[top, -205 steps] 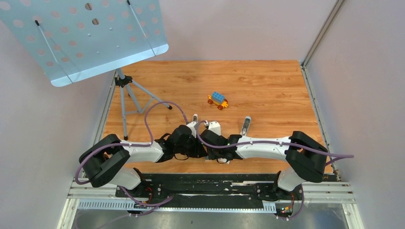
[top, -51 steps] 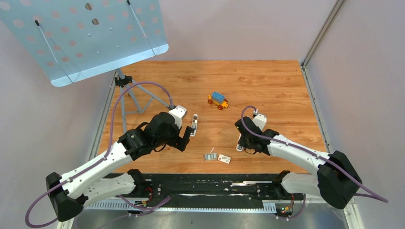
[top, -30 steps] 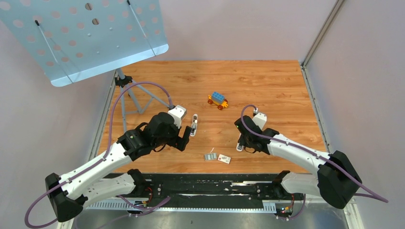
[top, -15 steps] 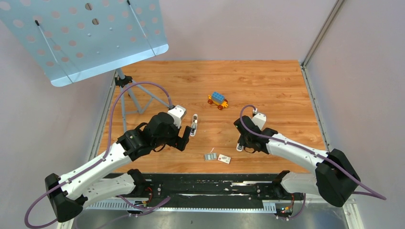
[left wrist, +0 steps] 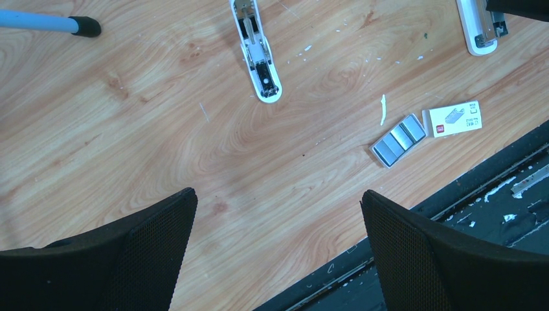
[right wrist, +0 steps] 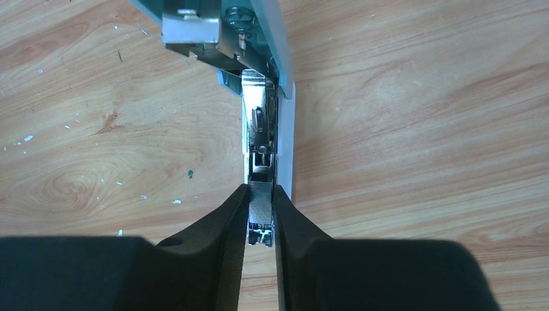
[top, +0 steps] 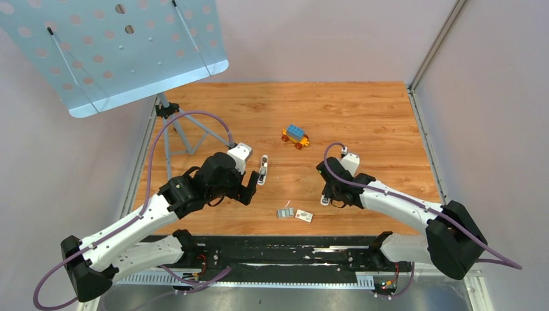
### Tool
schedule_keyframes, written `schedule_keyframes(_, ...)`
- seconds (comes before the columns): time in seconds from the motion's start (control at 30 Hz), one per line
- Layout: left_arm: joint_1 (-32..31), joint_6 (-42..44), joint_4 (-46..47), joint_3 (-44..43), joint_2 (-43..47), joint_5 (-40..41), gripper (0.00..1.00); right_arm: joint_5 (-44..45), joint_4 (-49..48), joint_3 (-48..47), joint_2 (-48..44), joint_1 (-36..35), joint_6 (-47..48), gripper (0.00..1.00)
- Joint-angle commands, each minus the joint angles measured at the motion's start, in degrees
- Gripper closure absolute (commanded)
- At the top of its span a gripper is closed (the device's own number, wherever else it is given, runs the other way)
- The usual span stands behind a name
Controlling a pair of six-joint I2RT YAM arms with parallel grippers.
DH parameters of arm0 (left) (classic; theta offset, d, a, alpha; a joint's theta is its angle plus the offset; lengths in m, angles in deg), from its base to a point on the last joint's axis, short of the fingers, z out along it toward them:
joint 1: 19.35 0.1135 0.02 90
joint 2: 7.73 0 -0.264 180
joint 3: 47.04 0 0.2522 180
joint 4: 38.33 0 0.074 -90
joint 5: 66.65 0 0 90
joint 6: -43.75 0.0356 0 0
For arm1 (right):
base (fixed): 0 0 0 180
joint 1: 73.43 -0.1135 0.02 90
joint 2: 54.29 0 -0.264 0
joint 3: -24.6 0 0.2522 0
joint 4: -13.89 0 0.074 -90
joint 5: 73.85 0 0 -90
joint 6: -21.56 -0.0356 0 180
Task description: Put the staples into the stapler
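staples (left wrist: 399,139) lie as a small grey ribbed block on the wooden table (top: 362,116) near its front edge, just beside a white printed box (left wrist: 456,118). to their right, the right gripper (right wrist: 261,197) is clamped on the metal front of an opened stapler (right wrist: 265,129). the left gripper (left wrist: 277,194) hangs above the wood, fingers wide apart and holding nothing, with a second stapler (left wrist: 257,55) lying beyond it.

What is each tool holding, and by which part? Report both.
The right tool pinches the stapler by the end of its metal staple channel, one finger on each side. The left tool is open and holds nothing.
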State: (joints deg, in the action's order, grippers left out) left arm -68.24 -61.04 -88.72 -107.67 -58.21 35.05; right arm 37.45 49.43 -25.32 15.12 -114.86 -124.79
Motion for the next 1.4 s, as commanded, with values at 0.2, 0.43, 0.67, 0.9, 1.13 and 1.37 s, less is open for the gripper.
schedule_keyframes(0.2,0.21,0.28,-0.56,0.89,1.04,0.38,0.0,0.06,3.09,-1.27,2.25,0.91,1.24,0.75)
schedule_keyframes(0.43,0.19,0.37,-0.57,0.86,1.4,0.56,0.0,-0.2,3.56,-2.01,1.4,0.83,1.84,0.73)
schedule_keyframes(0.67,0.2,0.0,-0.87,0.99,2.38,2.49,0.0,0.41,4.85,-2.78,-1.59,0.91,4.2,0.7)
schedule_keyframes(0.9,0.19,-0.13,-0.66,1.41,3.14,2.77,0.0,0.91,4.96,-2.45,-1.52,1.0,5.47,0.71)
schedule_keyframes(1.13,0.19,-0.04,-0.61,1.34,2.71,2.43,0.0,1.41,4.7,-2.6,-0.45,1.27,5.84,0.71)
schedule_keyframes(1.37,0.19,-0.06,-0.58,1.34,2.71,2.45,0.0,1.18,4.08,-2.6,0.92,1.9,6.13,0.71)
